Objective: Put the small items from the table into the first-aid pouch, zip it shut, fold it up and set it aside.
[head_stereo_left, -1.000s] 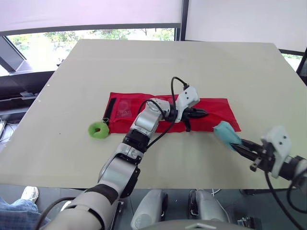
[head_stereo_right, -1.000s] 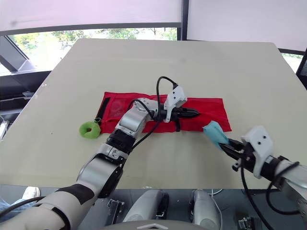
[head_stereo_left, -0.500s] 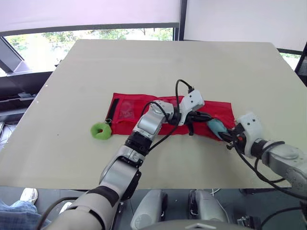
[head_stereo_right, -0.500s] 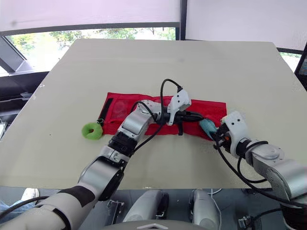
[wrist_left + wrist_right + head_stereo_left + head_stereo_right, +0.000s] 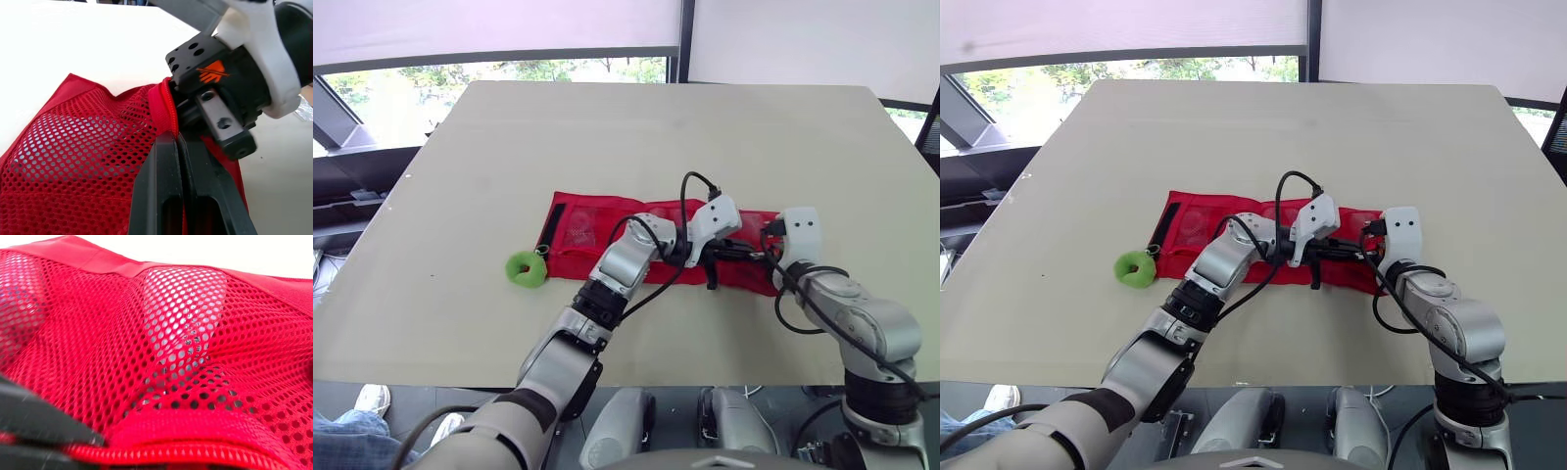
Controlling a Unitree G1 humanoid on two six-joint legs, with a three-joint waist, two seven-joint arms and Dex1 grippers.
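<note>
**Surroundings: non-task items only**

Worktop (image 5: 607, 127): beige, plain surface. White roller blinds (image 5: 499, 24) lowered behind far edge, dark mullion (image 5: 683, 39) btwn them. Trees (image 5: 538, 70) visible under left blind. Floor lvl, near left: person's white shoe (image 5: 374, 397) and jeans leg (image 5: 333, 436).

The pouch (image 5: 597, 220) is red with dotted mesh panels; the small ring (image 5: 525, 268) is bright green; the table (image 5: 607, 137) is cream.

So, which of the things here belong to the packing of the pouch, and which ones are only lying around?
Job in hand:
red mesh zip pouch
green ring-shaped item beside the pouch's end
left gripper, pinching the pouch's zip edge
right gripper, at the pouch

Only lying about:
white window blind
shoe on the floor
</note>
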